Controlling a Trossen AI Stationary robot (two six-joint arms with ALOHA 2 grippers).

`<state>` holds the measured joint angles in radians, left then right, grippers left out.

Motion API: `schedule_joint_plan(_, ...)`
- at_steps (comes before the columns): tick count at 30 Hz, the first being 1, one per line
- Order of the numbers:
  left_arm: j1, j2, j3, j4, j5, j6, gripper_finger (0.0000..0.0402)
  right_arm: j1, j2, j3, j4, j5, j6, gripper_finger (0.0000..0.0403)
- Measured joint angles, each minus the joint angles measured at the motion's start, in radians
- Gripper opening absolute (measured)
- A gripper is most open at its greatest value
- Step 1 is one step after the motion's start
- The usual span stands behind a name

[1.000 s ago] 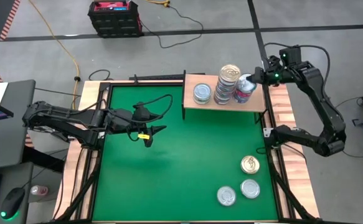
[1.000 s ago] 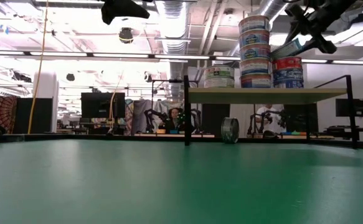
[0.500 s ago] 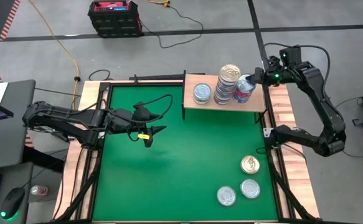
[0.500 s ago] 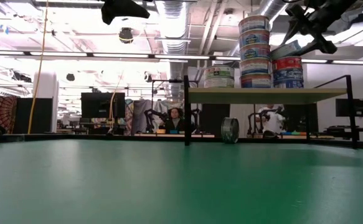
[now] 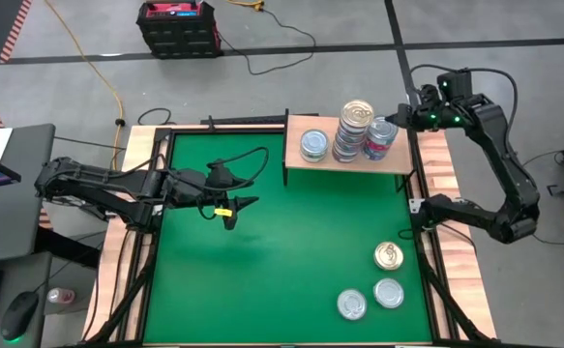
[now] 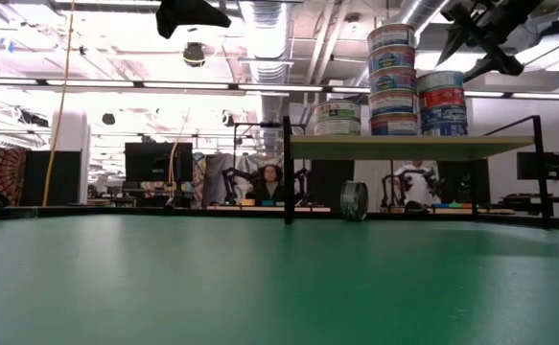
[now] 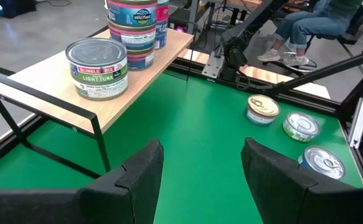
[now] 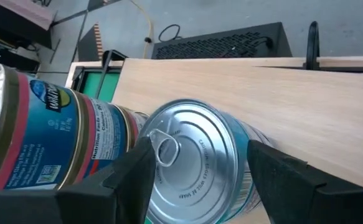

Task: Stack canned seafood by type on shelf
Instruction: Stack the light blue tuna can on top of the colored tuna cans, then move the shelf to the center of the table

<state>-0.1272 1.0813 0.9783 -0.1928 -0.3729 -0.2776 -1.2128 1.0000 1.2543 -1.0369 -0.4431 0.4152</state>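
Note:
The shelf, a light-wood board on black legs, stands at the table's far right. It carries a single green-labelled tin, a tall stack of tins and a short stack of three. The short stack's top tin lies flat on a red-labelled one, silver lid up. My right gripper hangs open just above and to the right of that tin, its fingers to either side and clear of it. My left gripper waits open above the table's left middle.
Three loose tins lie on the green mat at the near right: a gold-lidded one and two silver ones. Another tin stands on edge under the shelf. The wooden border runs beside the shelf.
My right gripper has opened and let go of the short stack's top tin. That tin was tilted between the fingers a second ago; it now sits flat on the red-labelled tin.

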Motion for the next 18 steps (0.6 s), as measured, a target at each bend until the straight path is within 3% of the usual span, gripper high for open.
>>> schedule_joint_plan(9, 0.000, 0.000, 0.000, 0.000, 0.012, -0.084, 0.0206, 0.093, -0.079, 0.122, 0.007, 0.151, -0.039, 0.0276)
schedule_joint_plan(15, 0.000, 0.000, 0.000, 0.008, 0.026, -0.166, 0.0206, 0.235, -0.136, 0.257, 0.045, 0.154, -0.100, 0.0276)
schedule_joint_plan(18, 0.000, 0.000, 0.000, 0.044, 0.014, -0.182, 0.0206, 0.340, -0.150, 0.290, 0.101, 0.078, -0.110, 0.0276)
